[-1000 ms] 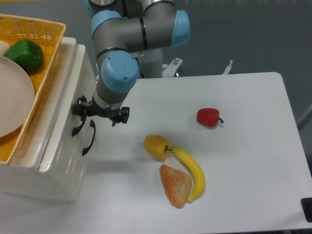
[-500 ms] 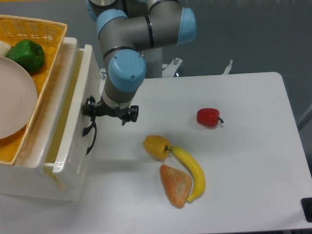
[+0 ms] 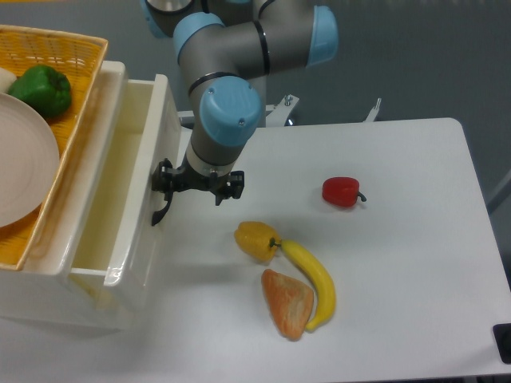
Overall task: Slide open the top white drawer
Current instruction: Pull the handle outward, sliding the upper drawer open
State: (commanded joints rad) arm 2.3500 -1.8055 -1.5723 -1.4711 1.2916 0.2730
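- White surface [image 3: 399, 263] carries the cabinet at far left, fruit further right.
- top white drawer [image 3: 120, 199] sticks out way more than half a second ago, its pale inside showing.
- gripper [image 3: 164, 199] moved right with it; jaws wide open around the black handle [image 3: 160, 214], arm bent overhead.

Three peppers [image 3: 341, 191], one banana [image 3: 313, 283], one plate [image 3: 24, 159], one basket [image 3: 72, 48].
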